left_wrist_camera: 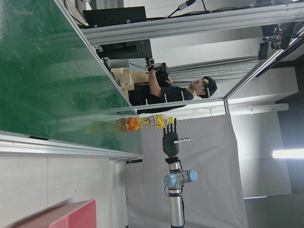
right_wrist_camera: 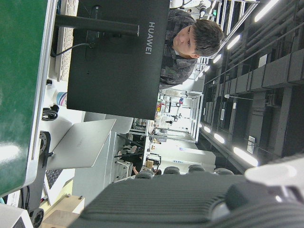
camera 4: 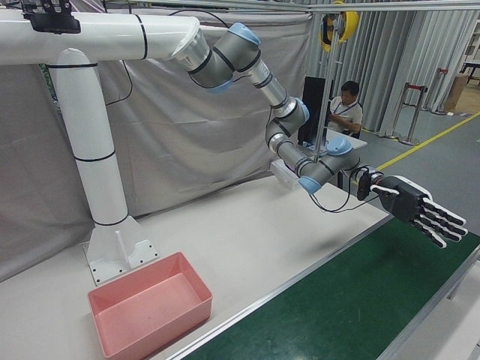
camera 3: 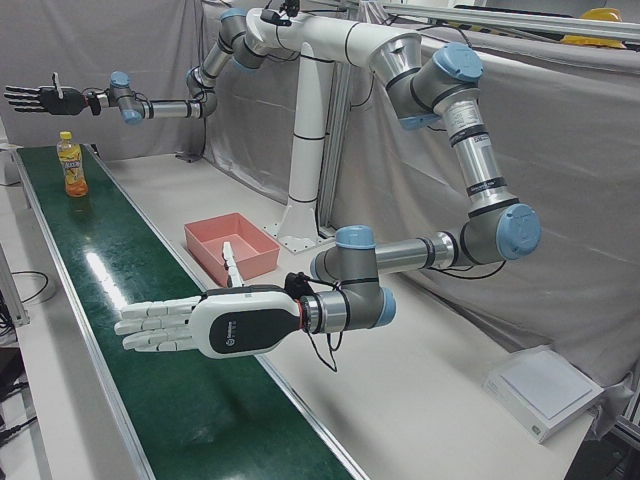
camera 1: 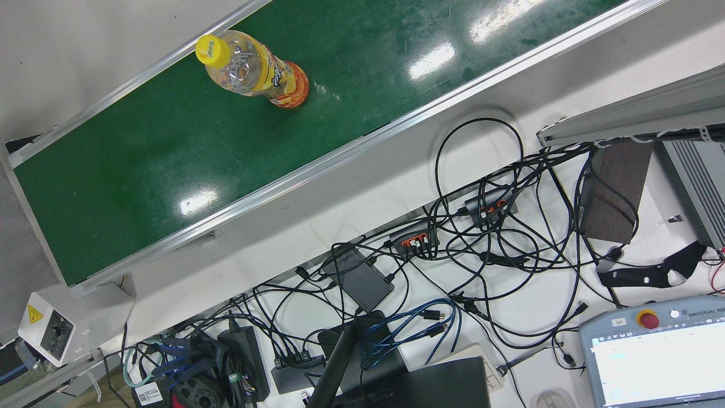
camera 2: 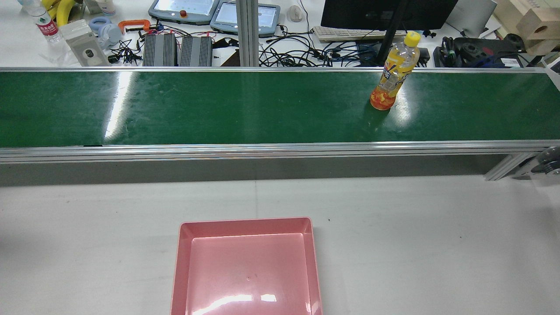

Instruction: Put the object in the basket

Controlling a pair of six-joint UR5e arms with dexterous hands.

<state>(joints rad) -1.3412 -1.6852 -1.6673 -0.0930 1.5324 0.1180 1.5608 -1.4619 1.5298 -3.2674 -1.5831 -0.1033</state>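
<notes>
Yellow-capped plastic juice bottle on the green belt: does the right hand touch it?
Apart. The left-front view shows the right hand spread above the yellow-capped plastic juice bottle, with a clear gap between them.

Both hands empty, fingers straight and slightly apart. Left arm point(camera 3: 478, 170): upper link drops steeply from the shoulder to the elbow, forearm folds back roughly level, wrist bent, left hand point(camera 3: 190, 325) held flat and level with its fingers pointing away from the forearm. Right arm point(camera 4: 251, 64): reaches far out from the overhead beam, zigzags through elbow and wrist joints, and ends in the right hand point(camera 4: 416, 210), flat and tilted slightly down, fingers fanned. In the left-front view that arm is stretched nearly horizontal. The left hand view shows the right hand with fingers extended. The right hand view catches its dark housing, blurred, with its fingertips and thumb.
</notes>
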